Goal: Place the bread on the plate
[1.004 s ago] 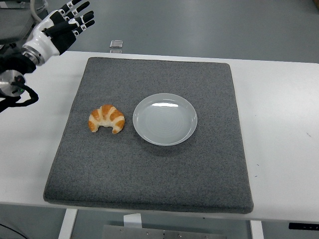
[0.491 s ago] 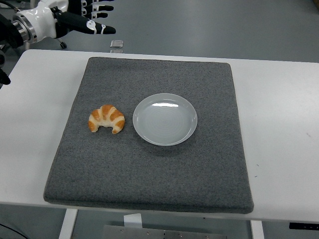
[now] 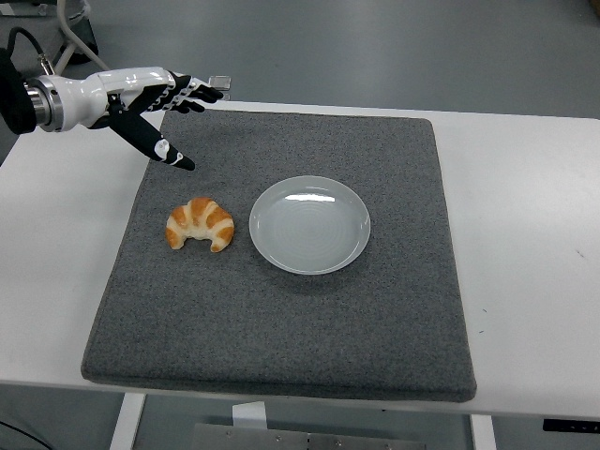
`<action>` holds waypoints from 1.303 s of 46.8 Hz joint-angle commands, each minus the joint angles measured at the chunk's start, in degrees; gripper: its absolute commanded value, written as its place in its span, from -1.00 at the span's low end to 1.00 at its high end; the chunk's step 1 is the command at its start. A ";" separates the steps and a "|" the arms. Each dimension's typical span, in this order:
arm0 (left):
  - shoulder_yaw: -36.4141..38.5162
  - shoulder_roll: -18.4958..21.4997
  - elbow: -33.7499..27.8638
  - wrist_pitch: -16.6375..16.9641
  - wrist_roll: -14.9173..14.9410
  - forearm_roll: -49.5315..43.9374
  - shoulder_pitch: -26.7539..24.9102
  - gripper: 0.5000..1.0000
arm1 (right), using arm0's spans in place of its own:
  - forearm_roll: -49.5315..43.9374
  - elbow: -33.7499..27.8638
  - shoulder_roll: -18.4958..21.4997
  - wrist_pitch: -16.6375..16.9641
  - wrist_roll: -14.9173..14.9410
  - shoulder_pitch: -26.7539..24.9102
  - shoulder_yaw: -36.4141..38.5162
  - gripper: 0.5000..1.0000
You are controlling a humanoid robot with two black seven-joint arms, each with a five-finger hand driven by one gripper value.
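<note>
A white table [image 3: 525, 234] stood on a grey floor, most of its top covered by a dark grey felt mat [image 3: 309, 328].

Over the mat's far left corner hovered the left hand [image 3: 155, 103], white-backed with black digits, reaching in from the picture's left edge. It held nothing: the fingers [image 3: 199, 93] were stretched out flat toward the right, and the thumb [image 3: 159, 148] was splayed wide, pointing down and to the right. In the second before, that hand had been up beyond the table's far left edge, off the mat altogether; it had since swung in and dropped lower, so that the thumb tip now hung just short of the bread. I judged this to be the start of the approach, with the grasp not yet made.

Outward from the hand, the bread [image 3: 200, 223], a golden croissant with its horns turned toward the near edge, lay on the mat, below and slightly right of the thumb. It had not shifted. Just beside it to the right, apart from it, sat the plate [image 3: 310, 224], round, pale and bare. Behind the fingertips a small silvery object [image 3: 219, 82] rested at the table's far edge; what it was could not be told.

The right arm was out of sight. No brand, label or readable writing showed anywhere.
</note>
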 commanded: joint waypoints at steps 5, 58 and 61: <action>-0.44 0.93 -0.14 0.53 -2.09 4.93 2.35 0.95 | 0.01 0.00 0.00 0.06 -0.01 0.00 0.09 0.72; -17.32 -11.81 16.38 12.39 -14.04 19.25 34.43 0.95 | 0.01 -0.17 0.00 -0.29 -0.10 0.00 0.09 0.72; -17.32 -12.25 16.91 12.83 -14.75 19.61 34.96 0.94 | 0.01 -0.26 0.00 -0.20 -0.10 0.00 0.09 0.72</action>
